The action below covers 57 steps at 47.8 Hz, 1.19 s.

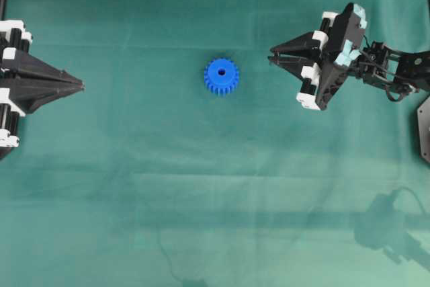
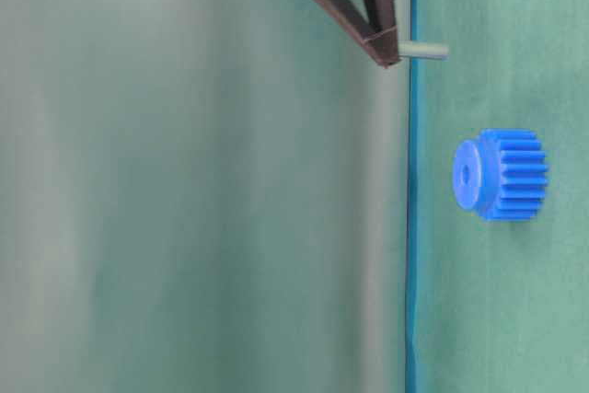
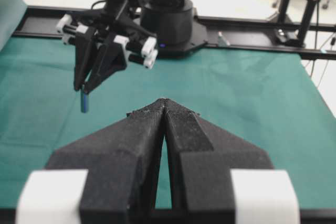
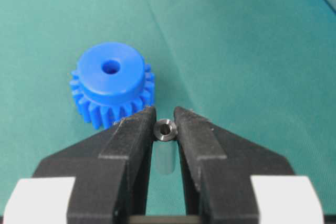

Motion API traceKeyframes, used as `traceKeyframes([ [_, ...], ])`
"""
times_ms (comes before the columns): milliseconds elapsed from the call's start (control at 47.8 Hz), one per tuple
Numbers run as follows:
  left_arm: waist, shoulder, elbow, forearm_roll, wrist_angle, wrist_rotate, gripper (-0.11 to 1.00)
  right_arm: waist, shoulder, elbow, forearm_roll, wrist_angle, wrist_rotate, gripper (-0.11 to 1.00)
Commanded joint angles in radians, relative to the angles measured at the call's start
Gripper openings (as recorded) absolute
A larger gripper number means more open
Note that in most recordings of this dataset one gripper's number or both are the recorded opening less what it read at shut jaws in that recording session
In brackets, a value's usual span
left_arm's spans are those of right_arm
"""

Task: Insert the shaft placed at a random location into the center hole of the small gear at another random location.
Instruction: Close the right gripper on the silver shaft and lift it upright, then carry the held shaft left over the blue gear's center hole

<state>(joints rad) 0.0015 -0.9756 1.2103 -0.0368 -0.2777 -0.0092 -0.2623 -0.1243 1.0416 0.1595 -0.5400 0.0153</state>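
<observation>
While the gear (image 1: 221, 76) is lying flat on the green worktop (image 1: 134, 186) in the overhead view, the right pincer (image 1: 271, 54) is hovering just off to one side of it, tips pointing toward it, apart from it. The left pincer (image 1: 80, 86) is sitting well away on the other side, its jaws pressed together to a point. The hole (image 1: 221, 71) is showing dark in the gear's top face.

In the table-level view, which is turned on its side, the right pincer (image 2: 386, 54) is pinching the shaft (image 2: 425, 51), whose free end is sticking out past the tips toward the worktop without touching it. The gear (image 2: 502, 174) is resting on the cloth, beside the pincer and not under it.

In the left wrist view, the left pincer (image 3: 165, 102) is pressed together with nothing between its tips. Beyond it, the right pincer (image 3: 84, 91) is holding the shaft (image 3: 84, 102) upright, hanging below its tips.

In the right wrist view, the right pincer (image 4: 165, 119) is gripping the shaft (image 4: 165, 130) between its tips, seen end-on as a small metal ring. The gear (image 4: 112, 84) is lying just ahead of the tips and slightly to the picture's left, its hole (image 4: 110, 67) facing up and unfilled.
</observation>
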Motion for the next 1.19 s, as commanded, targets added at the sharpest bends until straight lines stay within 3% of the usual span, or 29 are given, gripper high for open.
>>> traceKeyframes([
  [0, 0.0, 0.003, -0.012, -0.003, -0.005, -0.002, 0.0, -0.002, -0.034, -0.031, 0.002, 0.034, -0.003, 0.14],
  [314, 0.0, 0.002, -0.011, -0.003, -0.005, -0.002, 0.0, 0.011, -0.006, -0.077, 0.002, 0.04, 0.0, 0.14],
  [773, 0.0, 0.003, -0.011, -0.005, -0.005, -0.005, 0.0, 0.066, 0.161, -0.327, -0.002, 0.126, -0.002, 0.14],
  [1171, 0.0, 0.002, -0.011, -0.005, -0.006, -0.008, 0.0, 0.067, 0.176, -0.336, -0.002, 0.129, -0.003, 0.14],
])
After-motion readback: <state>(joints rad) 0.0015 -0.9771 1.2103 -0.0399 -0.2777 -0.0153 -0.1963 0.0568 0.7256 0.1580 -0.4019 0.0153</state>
